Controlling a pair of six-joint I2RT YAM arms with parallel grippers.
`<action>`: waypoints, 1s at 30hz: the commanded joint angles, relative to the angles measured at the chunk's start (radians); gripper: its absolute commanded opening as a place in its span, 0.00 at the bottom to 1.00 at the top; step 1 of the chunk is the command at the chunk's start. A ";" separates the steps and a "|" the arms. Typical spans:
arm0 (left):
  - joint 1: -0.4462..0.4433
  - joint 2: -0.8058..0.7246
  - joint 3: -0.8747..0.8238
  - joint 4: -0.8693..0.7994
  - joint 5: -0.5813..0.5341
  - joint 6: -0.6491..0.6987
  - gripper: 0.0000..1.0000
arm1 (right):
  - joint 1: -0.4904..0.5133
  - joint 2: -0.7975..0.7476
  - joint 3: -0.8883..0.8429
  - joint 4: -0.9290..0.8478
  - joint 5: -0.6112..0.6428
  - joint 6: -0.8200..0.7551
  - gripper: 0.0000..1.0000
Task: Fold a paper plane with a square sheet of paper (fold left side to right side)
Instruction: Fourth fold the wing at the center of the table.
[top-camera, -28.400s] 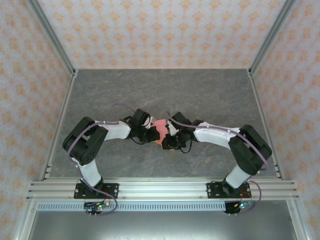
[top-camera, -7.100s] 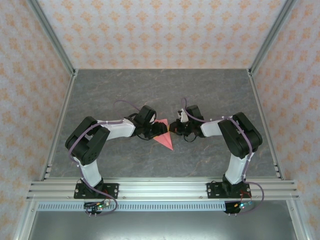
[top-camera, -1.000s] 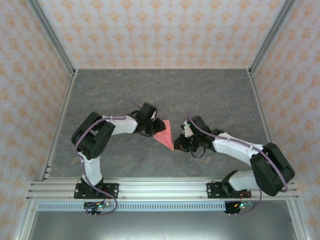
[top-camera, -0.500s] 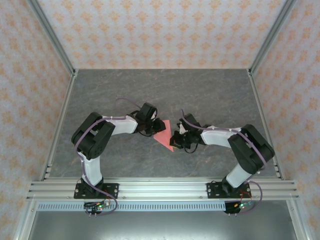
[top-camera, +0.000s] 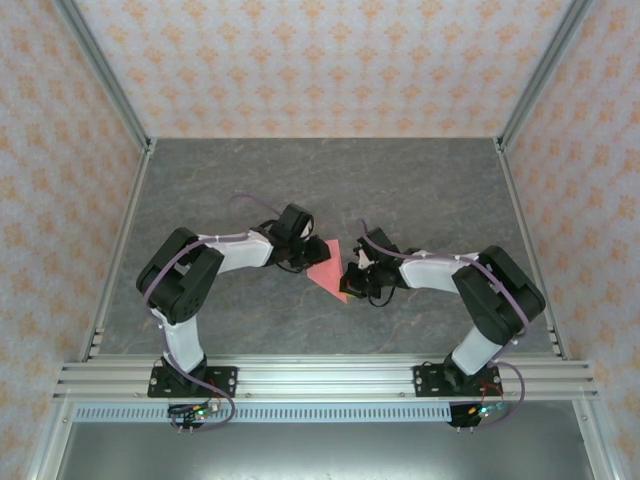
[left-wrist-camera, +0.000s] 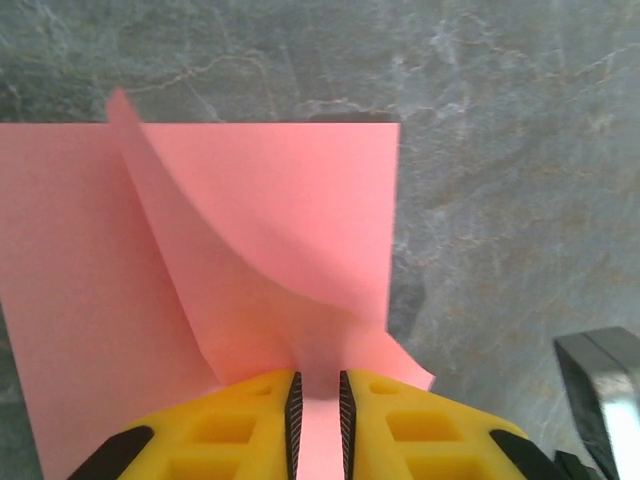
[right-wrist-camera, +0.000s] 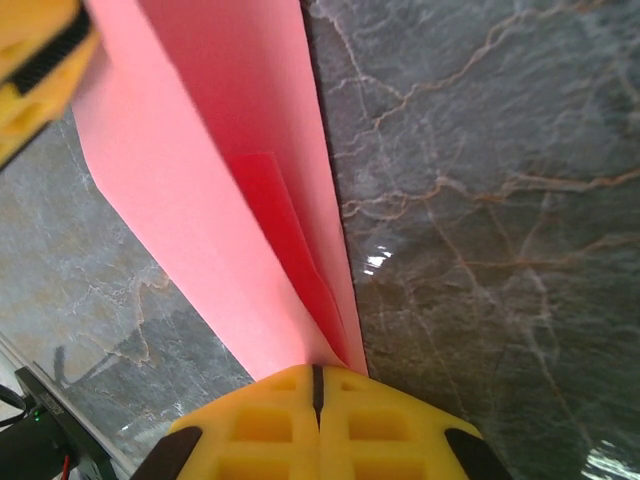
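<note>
The left gripper (left-wrist-camera: 317, 400) is closing on a raised fold of the square sheet of paper (left-wrist-camera: 250, 220) with its yellow fingers. The right gripper (right-wrist-camera: 316, 385), fingers pressed together, seems to nip the sheet's narrow end where the layers run into its tips. The sheet sits mid-table (top-camera: 420, 190) between the arms, a creased wedge with one flap curling loose, so I judge the early folds made but unflattened, with the narrow nose, wings and centre crease yet to come.

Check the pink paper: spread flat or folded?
Folded, not flat. The paper shows stacked layers, one flap curling up where the left fingers are closing on it; doubled layers also run into the closed right fingers.
</note>
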 joint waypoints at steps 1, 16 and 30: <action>-0.031 -0.074 -0.017 -0.056 -0.002 0.045 0.17 | 0.003 0.064 -0.048 -0.172 0.167 -0.023 0.00; -0.104 -0.067 -0.142 0.118 0.079 -0.022 0.08 | 0.003 0.077 -0.021 -0.210 0.179 -0.043 0.00; -0.119 -0.010 -0.146 0.139 0.058 -0.033 0.05 | 0.004 0.085 -0.012 -0.237 0.187 -0.059 0.00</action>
